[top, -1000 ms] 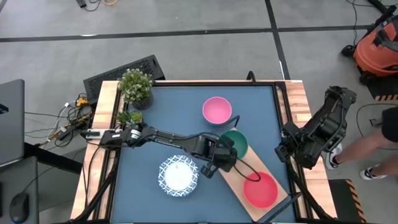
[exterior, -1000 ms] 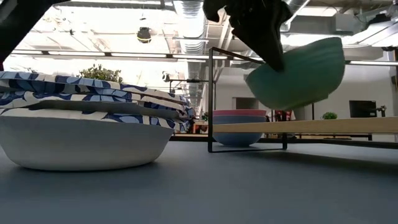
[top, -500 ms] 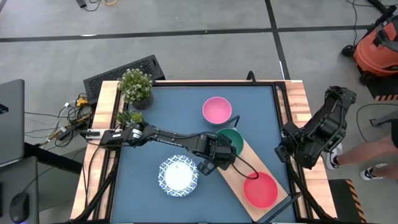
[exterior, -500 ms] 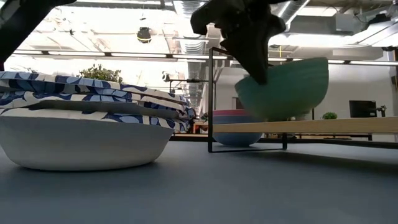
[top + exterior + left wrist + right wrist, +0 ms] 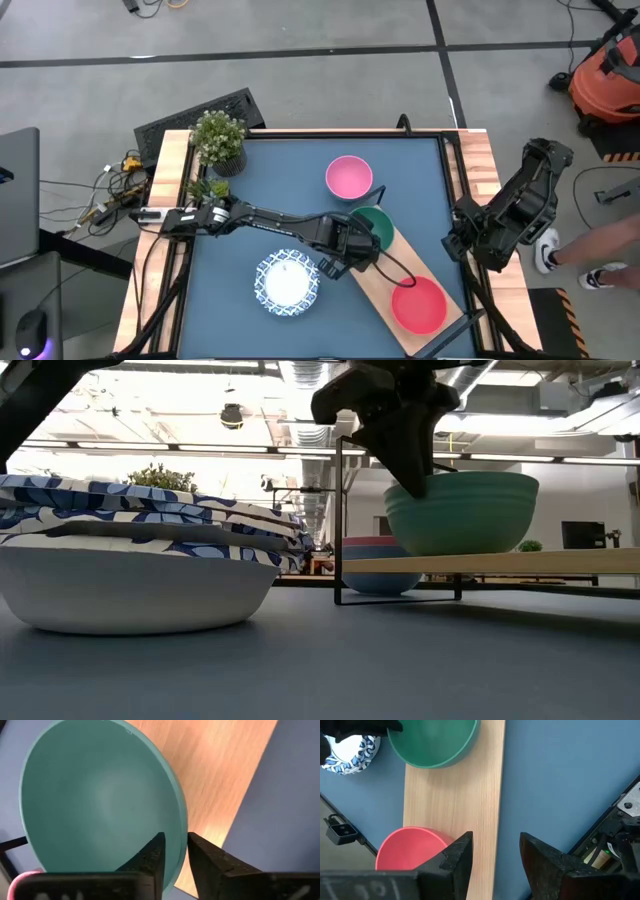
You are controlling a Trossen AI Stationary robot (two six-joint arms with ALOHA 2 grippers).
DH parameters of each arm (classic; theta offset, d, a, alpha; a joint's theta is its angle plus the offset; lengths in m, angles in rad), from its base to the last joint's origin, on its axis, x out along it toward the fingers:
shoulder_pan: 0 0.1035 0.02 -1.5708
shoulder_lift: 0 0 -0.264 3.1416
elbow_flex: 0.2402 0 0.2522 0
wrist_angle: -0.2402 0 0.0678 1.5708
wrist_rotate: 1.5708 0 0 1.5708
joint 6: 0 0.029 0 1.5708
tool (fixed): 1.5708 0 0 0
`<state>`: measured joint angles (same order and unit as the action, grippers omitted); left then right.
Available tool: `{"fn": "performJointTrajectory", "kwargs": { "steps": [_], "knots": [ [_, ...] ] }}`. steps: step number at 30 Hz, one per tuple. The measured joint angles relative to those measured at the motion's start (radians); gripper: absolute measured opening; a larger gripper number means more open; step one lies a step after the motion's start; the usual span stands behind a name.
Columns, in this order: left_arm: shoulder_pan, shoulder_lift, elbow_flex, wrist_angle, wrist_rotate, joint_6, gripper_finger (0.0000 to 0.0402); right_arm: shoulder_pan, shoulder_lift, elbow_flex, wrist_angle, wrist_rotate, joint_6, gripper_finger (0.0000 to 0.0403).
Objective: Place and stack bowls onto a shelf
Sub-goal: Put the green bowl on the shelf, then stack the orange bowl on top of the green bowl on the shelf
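Red bowl (image 5: 419,304) at shelf (image 5: 372,292) front end; green bowl (image 5: 378,227) upright on wire-frame end, my left end effector (image 5: 358,247) straddles its rim, grip unclear.

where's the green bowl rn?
The green bowl sits upright on the shelf at its wire-frame end, right of centre in the high view, with the left pincer straddling its rim and the red bowl further along.

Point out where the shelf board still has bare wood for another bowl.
On the shelf, bare wood shows between the green bowl and the red bowl, though barely a bowl wide in the right wrist view. The green bowl's end is crowded: the left end effector straddles that bowl's rim, beside the black wire frame.
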<state>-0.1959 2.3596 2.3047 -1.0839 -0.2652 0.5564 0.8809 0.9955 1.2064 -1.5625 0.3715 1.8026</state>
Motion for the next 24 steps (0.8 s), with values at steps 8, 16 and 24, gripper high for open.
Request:
{"fn": "performJointTrajectory", "kwargs": {
  "steps": [8, 16, 24],
  "knots": [
    [-0.019, -0.009, 0.052, 0.015, -0.032, -0.063, 0.0144, 0.0, 0.0, 0.0, 0.056, -0.002, -0.101, 0.0194],
    [-0.079, -0.061, 0.052, 0.023, 0.034, -0.11, 0.0193, 0.0, 0.0, 0.0, 0.049, -0.005, -0.14, 0.0203],
    [-0.199, -0.052, 0.049, 0.264, 0.048, 0.265, 0.0188, 0.0, -0.001, 0.0, 0.022, -0.006, -0.182, 0.02]
  ]
}}
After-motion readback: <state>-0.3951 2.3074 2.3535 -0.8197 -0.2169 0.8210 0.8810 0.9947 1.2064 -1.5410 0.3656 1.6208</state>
